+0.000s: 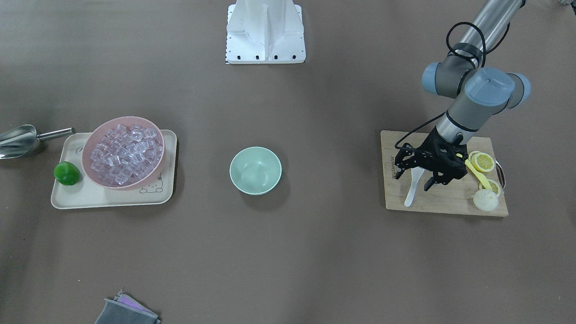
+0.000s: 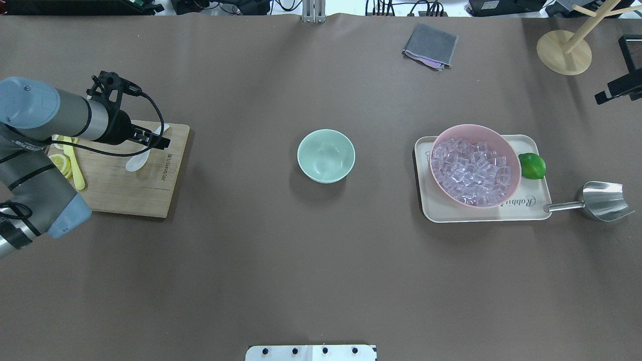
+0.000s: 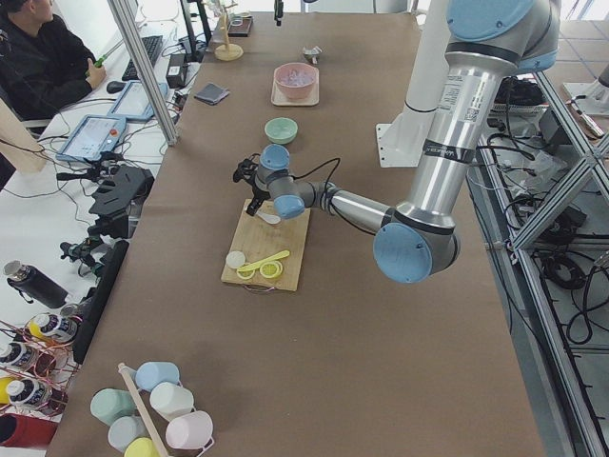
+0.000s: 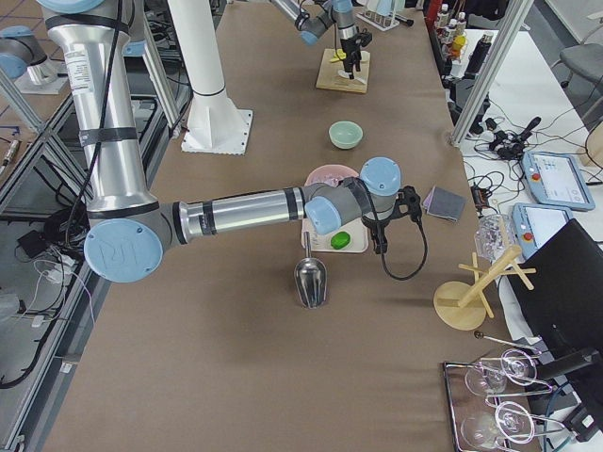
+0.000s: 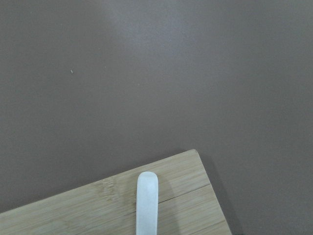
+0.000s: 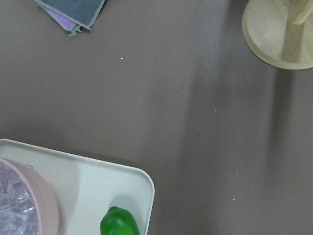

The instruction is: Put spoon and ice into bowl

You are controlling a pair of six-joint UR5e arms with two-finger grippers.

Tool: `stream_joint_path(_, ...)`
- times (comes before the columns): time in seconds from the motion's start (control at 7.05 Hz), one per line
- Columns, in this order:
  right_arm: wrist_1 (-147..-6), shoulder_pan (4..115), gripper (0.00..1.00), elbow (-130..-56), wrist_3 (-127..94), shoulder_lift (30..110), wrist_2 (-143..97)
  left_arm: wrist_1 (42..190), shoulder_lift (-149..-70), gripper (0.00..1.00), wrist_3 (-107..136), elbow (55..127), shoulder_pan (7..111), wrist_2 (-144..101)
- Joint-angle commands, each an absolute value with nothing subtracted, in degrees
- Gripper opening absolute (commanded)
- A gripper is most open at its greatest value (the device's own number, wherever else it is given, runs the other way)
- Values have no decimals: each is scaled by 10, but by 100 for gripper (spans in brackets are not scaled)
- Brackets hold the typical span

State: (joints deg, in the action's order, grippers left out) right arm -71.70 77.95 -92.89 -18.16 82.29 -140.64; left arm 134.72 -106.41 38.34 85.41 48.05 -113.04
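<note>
Tabletop (image 2: 321, 276), matte brown, carries bowl (image 2: 326, 155), board (image 2: 125, 195) and tray (image 2: 426, 200).

Spoon (image 5: 147, 203): scoop end cut off by the left wrist view's bottom edge, likewise the cutting board (image 5: 88, 213); metal scoop (image 1: 17, 140) clipped at the front view's left edge; pink bowl (image 6: 45, 198) and lime (image 6: 120, 223) clipped at the right wrist view's edges; right gripper (image 4: 381, 247) outside the front view.

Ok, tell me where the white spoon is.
In the overhead view the spoon lies far left on the wooden cutting board, right beneath the left gripper, well left of the green bowl.
</note>
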Motion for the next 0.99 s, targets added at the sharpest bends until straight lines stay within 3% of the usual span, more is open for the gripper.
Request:
stream_joint_path(0.0, -716, 774, 100, -933, -193, 822, -1406, 1346, -1065, 52, 384, 843, 478, -1129)
stream_joint_path(0.28, -716, 771, 100, -934, -192, 822, -1405, 1346, -1066, 44, 382, 838, 478, -1129)
stream_joint_path(0.71, -716, 766, 100, -938, -193, 821, -1406, 1346, -1069, 43, 383, 837, 478, -1129)
stream_joint_path(0.85, -716, 763, 100, -940, -203, 817, -1406, 1345, -1069, 15, 386, 838, 478, -1130)
